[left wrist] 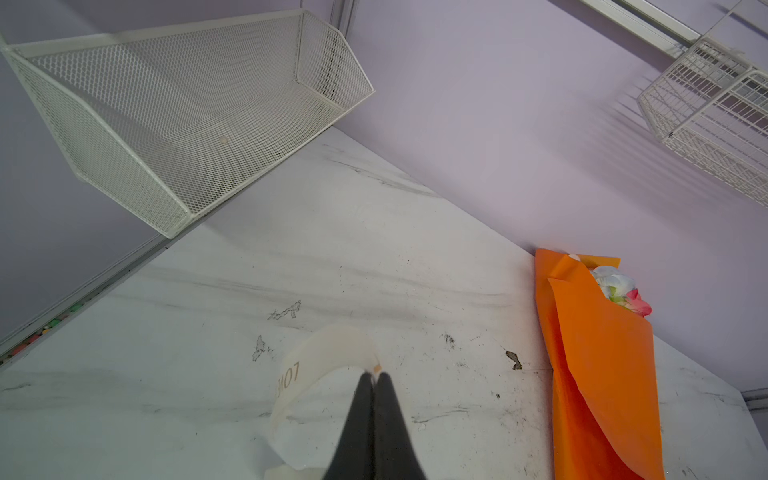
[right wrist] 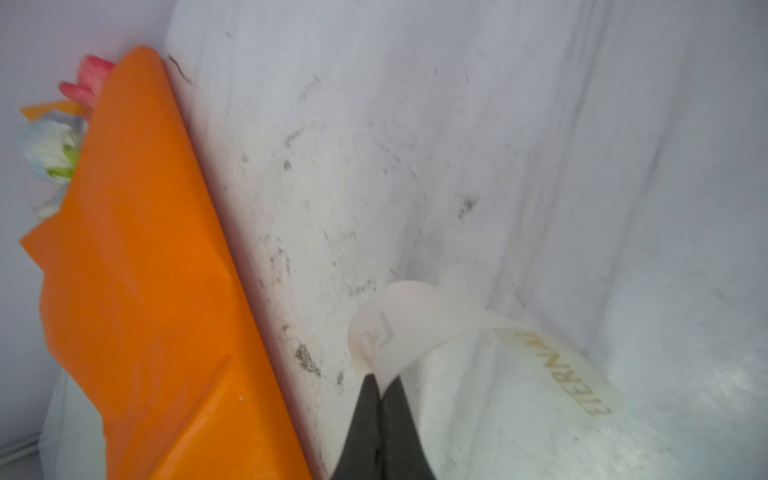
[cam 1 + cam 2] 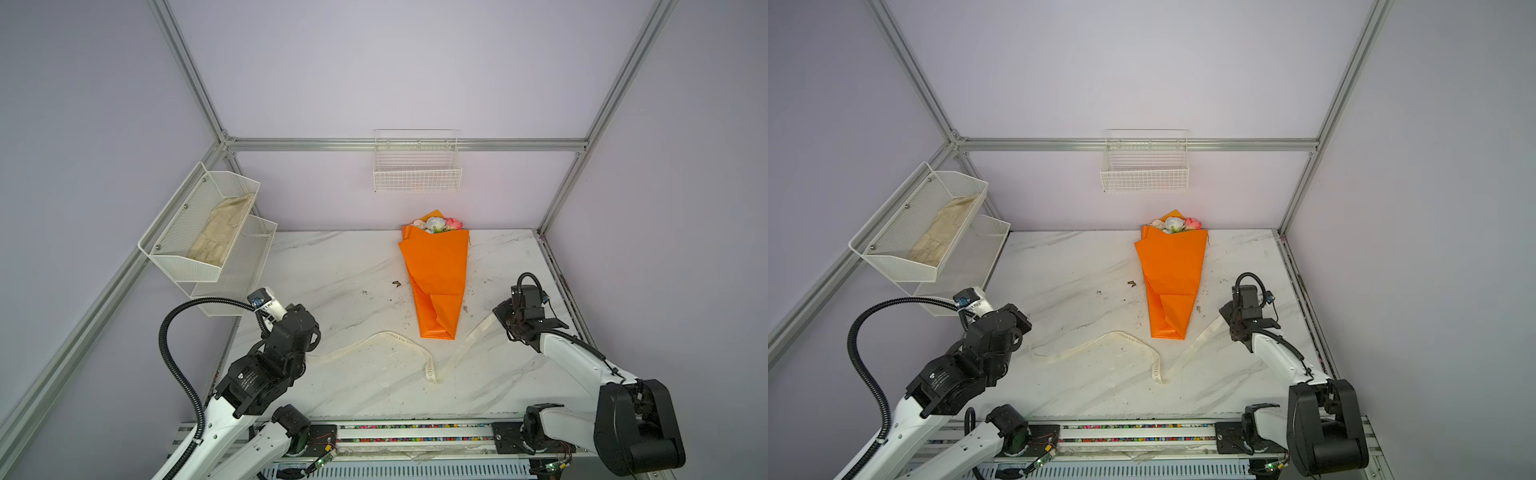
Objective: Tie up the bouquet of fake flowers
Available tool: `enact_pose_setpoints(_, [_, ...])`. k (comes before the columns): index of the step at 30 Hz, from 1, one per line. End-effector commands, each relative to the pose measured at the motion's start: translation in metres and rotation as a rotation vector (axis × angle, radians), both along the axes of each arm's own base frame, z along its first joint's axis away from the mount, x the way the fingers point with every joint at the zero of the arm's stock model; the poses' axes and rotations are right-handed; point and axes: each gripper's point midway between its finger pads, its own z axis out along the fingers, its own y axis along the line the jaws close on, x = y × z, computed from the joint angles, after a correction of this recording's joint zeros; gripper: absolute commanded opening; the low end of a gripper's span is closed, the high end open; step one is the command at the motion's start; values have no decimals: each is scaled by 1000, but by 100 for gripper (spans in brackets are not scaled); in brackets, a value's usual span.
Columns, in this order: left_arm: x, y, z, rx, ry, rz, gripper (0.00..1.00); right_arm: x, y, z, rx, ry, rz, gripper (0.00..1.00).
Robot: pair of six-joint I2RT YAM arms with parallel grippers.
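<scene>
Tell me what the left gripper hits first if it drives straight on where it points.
The left gripper, shut on the ribbon, would probably meet the bare marble table first; the bouquet of fake flowers lies off its line. Depth is unclear.

White marble-look worktop [image 3: 340,266], scuffed, dark specks, small brown scrap [image 3: 396,283] mid-surface. Cream ribbon [image 3: 428,365] with gold print runs across near half in loose wave, one sharp fold. Two white mesh bins stacked on left wall: upper bin [image 3: 183,268] holds beige cloth [image 3: 222,232], lower bin [image 3: 245,274] beneath. White wire basket [image 3: 417,180] on back wall.
</scene>
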Motion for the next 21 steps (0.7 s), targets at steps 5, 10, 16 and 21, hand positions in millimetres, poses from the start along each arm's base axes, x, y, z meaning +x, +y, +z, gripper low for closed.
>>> enact_pose_setpoints(5, [-1,12,-5,46,23,56,0,-12,-119,66,-224,-51,-204,0])
enact_pose_setpoints(10, [12,13,-26,-47,82,20,0,-18,-165,87,-236,-47,-346,0])
enact_pose_setpoints(16, [32,43,-60,-120,243,90,0,-22,-192,102,-239,-94,-484,0])
enact_pose_setpoints(21, [58,61,-87,-131,329,148,0,-10,-205,92,-266,-73,-509,0])
